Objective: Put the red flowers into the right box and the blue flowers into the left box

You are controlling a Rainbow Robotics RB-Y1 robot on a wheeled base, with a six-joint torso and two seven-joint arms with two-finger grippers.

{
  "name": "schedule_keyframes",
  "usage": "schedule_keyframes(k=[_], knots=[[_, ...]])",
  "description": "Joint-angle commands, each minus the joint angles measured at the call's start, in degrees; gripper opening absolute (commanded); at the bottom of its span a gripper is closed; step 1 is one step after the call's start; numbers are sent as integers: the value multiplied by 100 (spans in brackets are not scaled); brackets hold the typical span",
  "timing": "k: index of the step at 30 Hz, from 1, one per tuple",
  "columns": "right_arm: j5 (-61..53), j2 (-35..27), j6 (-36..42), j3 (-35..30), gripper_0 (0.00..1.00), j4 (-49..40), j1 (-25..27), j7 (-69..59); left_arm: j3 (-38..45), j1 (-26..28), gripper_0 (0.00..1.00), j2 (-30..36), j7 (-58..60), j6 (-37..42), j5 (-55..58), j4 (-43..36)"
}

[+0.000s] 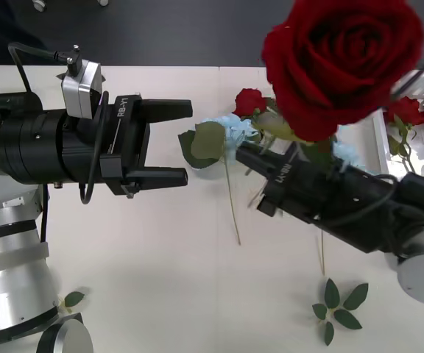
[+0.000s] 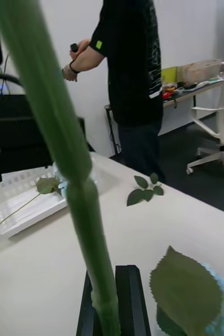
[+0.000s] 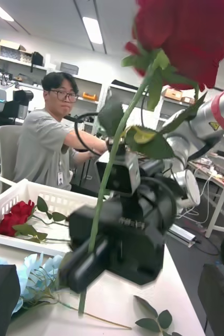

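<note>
1. The right gripper (image 1: 252, 158) is clamping shut on the lower stem of a red rose (image 1: 342, 62), holding it upright above the desk (image 1: 160, 265); its bloom is standing close under the front camera, and in the right wrist view the green stem (image 2: 64, 157) is rising from between the black fingers (image 2: 132, 302). Holding it low on the stem is likely keeping the bloom clear of the fingers for the carry to a box.
2. The left gripper (image 1: 185, 143) is hovering over the desk with its fingers spread apart and holding nothing, pointing toward the pile as if waiting its turn.
3. Just beyond the two grippers, the blue flowers (image 1: 234, 131) are lying on the desk with another red rose (image 1: 249, 101) resting beside them, stems trailing toward the robot.
4. A loose leaf sprig (image 1: 338, 309) is lying near the desk's front edge.
5. Farther off, the right box (image 1: 380, 143) is sitting at the desk's right edge, already holding red flowers (image 1: 418, 110); it appears to be where the lifted rose belongs.
6. The left box (image 2: 22, 223) is sitting across the desk, with a leafy stem lying inside.
</note>
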Motion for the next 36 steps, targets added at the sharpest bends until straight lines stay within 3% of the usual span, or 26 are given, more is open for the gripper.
schedule_keyframes(k=[1,4,8,11,15,17,23,24,29,36], knots=[[-63,-521,-592,-270,0,-333,421,-276,1,-170,100,27,-202,13,20,-153],[-107,-696,-653,-867,0,-351,966,-355,10,-30,100,27,-176,-48,-139,22],[-169,-626,120,-2476,0,-351,2135,-803,-61,-3,100,27,-149,-338,-279,22],[-204,-301,1403,-4163,0,-351,3066,-1190,-61,6,100,27,-88,-479,-710,14],[-266,209,3029,-5754,0,-298,3629,-1682,-122,-3,100,65,-18,-681,-1272,5],[-318,446,3741,-6343,0,-166,3673,-1972,-131,-3,100,232,70,-769,-1554,14],[-635,666,4690,-7134,0,299,3638,-2315,-193,6,100,628,967,-1033,-2011,-30],[-872,675,5156,-7485,0,686,3550,-2262,-316,-3,100,865,1670,-1164,-2327,-109],[-1004,692,6211,-8030,0,1416,3233,-2192,-570,6,100,1102,3287,-1279,-3224,-408],[-521,657,7679,-8171,0,2523,2442,-2016,-869,6,100,1102,4966,-1279,-4472,-628]])
